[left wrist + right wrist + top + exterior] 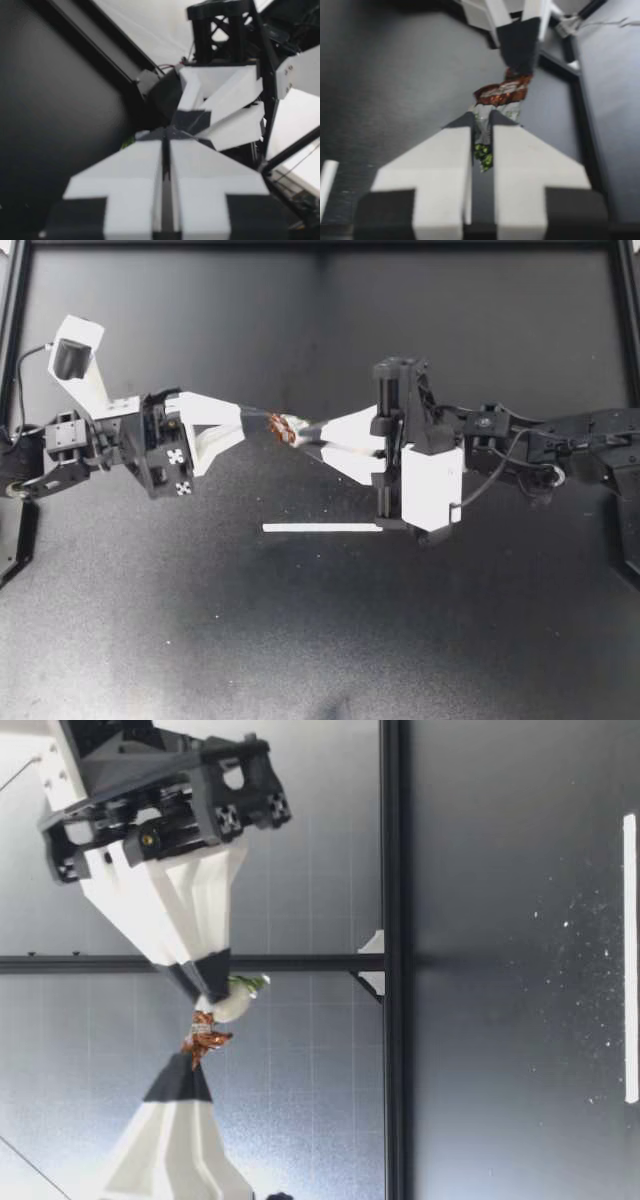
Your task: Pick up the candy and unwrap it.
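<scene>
The candy [283,428] hangs in the air over the middle of the bench [200,620], a little left of centre, stretched between the two arms. The left jaws, on the left arm [100,430], are pressed closed on its crumpled brown foil end. The right jaws, on the right arm [480,430], are clamped on the opposite pale, silvery end, where a scrap of green shows between the fingers [445,150]. From the low camera the candy [205,1038] sits well above the bench surface.

A thin white strip [322,528] lies flat on the bench on the near side of the candy, apart from both jaws. From overhead its right end runs up to the right wrist's housing. A black frame rail [392,840] runs along the far edge of the bench. Two small white patterned squares [175,456] sit on the dark housing behind the left jaws, too small to read.
</scene>
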Tool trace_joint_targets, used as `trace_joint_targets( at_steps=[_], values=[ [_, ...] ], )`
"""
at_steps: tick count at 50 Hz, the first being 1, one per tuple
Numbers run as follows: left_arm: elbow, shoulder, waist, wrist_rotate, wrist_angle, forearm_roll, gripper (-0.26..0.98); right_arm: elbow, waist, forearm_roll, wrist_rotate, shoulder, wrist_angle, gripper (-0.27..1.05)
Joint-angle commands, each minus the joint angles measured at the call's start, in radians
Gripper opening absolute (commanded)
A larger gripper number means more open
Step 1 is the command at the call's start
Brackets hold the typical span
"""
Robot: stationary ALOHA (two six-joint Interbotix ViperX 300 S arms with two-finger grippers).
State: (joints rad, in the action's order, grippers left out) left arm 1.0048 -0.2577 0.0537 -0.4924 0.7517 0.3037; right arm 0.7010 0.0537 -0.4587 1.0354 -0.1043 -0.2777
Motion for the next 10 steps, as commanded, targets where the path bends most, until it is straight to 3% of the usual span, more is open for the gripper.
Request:
trace_joint_targets(
  at_steps=[1,10],
  values=[
    [-0.041,-0.023,0.006,0.032,0.006,0.002,-0.16,-0.023,-0.012,-0.002,-0.038,-0.006,0.078,-0.14],
    [-0.077,0.002,0.006,0.044,-0.021,-0.009,-0.16,-0.054,-0.009,-0.003,-0.075,0.012,0.164,-0.13]
  ],
)
